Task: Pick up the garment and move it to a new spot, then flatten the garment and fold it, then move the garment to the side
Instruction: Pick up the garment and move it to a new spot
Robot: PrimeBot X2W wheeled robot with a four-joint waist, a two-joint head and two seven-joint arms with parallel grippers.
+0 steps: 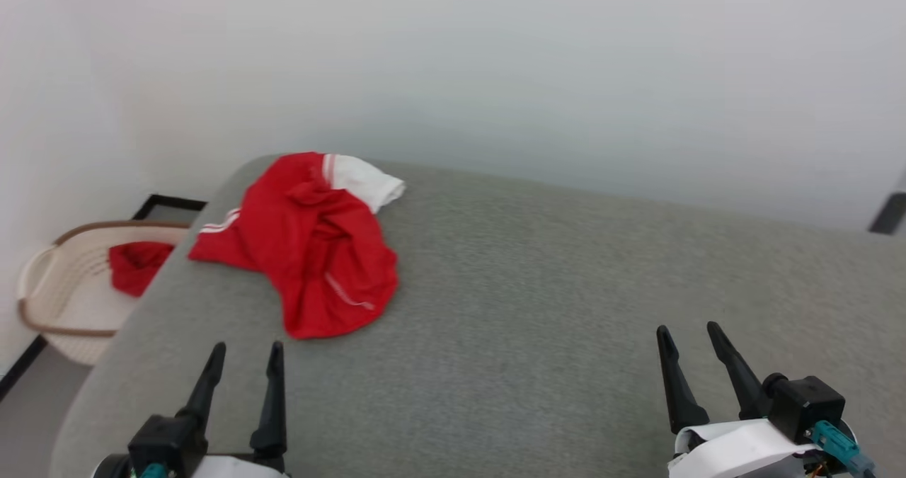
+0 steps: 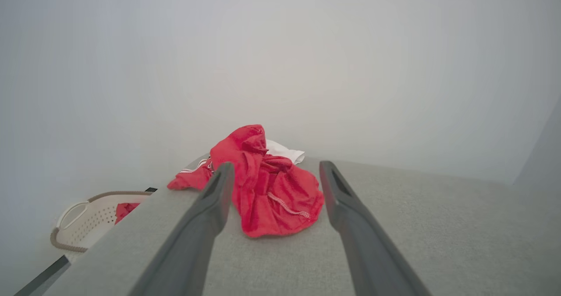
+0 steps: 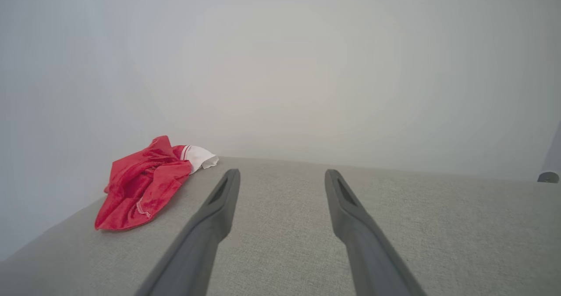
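Grey padded surface, garment crumpled at its far-left corner; I see left gripper and right gripper spread wide, empty.

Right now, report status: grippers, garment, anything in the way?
Left gripper open, right gripper open, both empty. Garment crumpled, far-left on grey surface. No obstruction.

I see a grey fabric-covered surface with a rounded far-left corner. A crumpled red T-shirt, one white sleeve showing, lies on it near that corner.
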